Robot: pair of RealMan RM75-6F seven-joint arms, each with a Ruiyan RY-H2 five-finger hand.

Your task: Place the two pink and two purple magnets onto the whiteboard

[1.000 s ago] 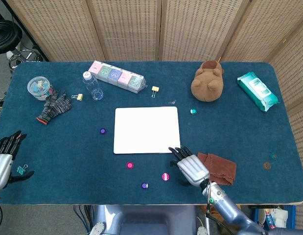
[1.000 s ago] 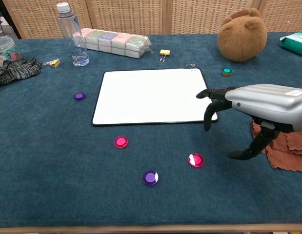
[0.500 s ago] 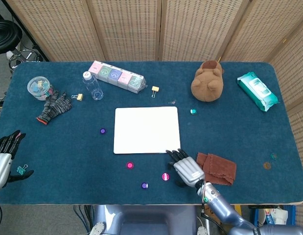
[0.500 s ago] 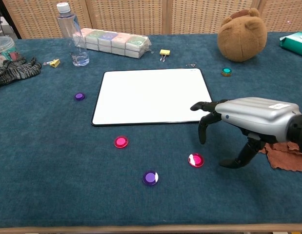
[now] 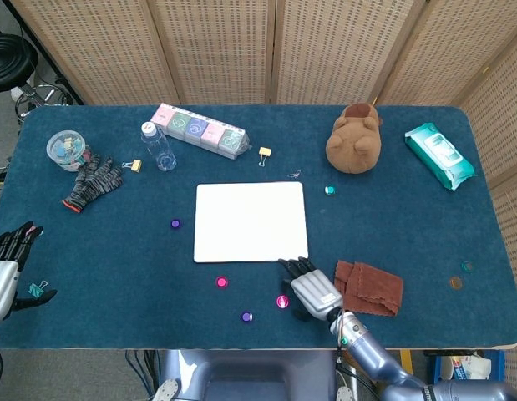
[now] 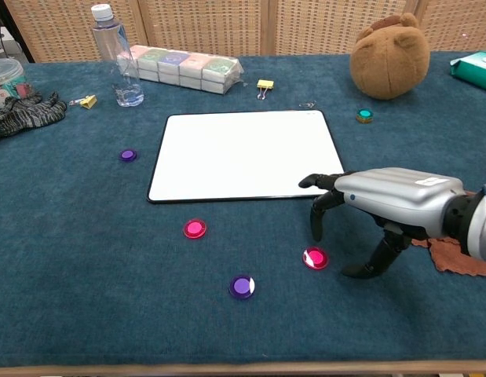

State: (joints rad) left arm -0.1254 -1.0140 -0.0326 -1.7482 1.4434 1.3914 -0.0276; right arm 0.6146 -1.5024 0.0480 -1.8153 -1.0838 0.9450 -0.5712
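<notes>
Your right hand (image 6: 384, 208) hovers palm-down with its fingers spread and curled downward, holding nothing. The nearest pink magnet (image 6: 314, 258) lies on the tabletop (image 6: 85, 259) just below your fingertips (image 6: 316, 232), not yet touched. It looks like a small, light, stiff disc lying flat, round with no long axis, probably slick on top, so pinch it across the rim. The whiteboard (image 6: 243, 153) sits just beyond your fingers. Your left hand (image 5: 6, 266) hovers well away, fingers apart.

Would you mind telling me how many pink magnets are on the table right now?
2. One pink magnet lies just below the whiteboard's near-left edge; the other pink magnet sits beneath the right hand's fingers. None seem hidden.
</notes>
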